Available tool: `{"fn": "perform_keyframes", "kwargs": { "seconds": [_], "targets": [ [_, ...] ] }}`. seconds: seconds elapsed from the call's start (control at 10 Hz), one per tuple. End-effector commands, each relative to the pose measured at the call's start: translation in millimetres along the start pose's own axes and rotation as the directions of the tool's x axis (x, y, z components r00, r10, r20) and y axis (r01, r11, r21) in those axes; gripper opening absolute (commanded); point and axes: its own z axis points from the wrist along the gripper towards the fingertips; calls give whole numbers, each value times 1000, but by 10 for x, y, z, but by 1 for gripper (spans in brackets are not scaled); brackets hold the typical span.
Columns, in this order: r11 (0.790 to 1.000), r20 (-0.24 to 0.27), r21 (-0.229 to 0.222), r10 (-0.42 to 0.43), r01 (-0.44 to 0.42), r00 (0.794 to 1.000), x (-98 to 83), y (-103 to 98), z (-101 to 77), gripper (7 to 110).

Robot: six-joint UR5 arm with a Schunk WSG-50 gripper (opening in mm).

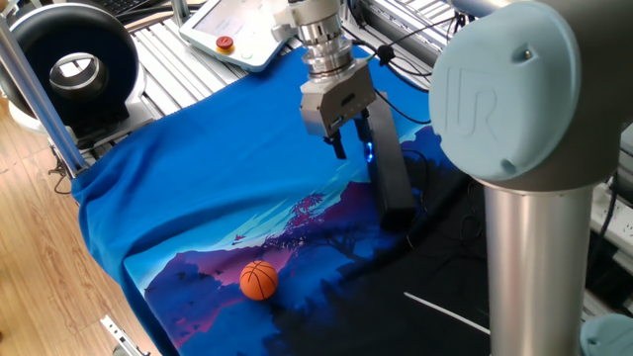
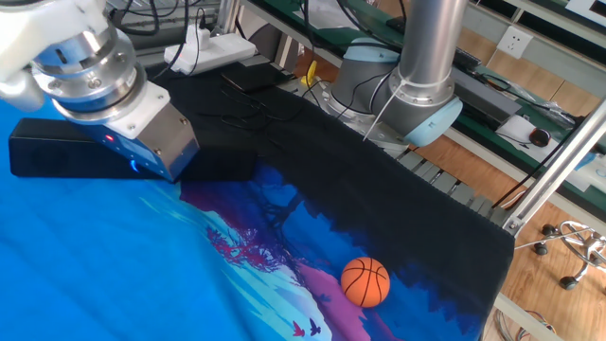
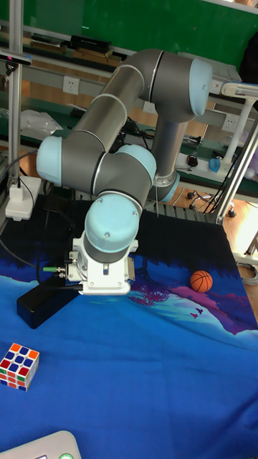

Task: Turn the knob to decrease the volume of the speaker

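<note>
The gripper (image 1: 348,139) hangs fingers-down right beside the speaker (image 1: 390,178), and the knob (image 1: 369,152) shows only as a blue glow just beside the fingertips, on the side toward the arm's big grey column; judging by that, the coming move is a short drop plus a small sideways nudge, not a reach. The speaker's long axis runs from beside the gripper away toward the near dark part of the desk (image 1: 198,188) (in the one fixed view it slants down-right). In the other fixed view the gripper body (image 2: 142,142) covers the middle of the speaker (image 2: 57,156), w/ a faint blue glint at its lower edge, prob. the knob light. Fingers look a bit more than half open w/ nothing between them, but the gap is dark, so can't tell for sure. The tall view hides the fingers and knob behind the wrist. The knob's actual outline isn't readable anywhere.
</note>
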Motion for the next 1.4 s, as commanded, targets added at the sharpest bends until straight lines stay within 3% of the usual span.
{"fn": "perform_keyframes", "kwargs": {
  "seconds": [0.0, 1.3],
  "targets": [
    [1000, 1, -11, 4, -4, 1000, 30, 31, 42, 66],
    [1000, 24, -14, 10, -9, 1000, -185, 39, 210, 66]
  ]
}}
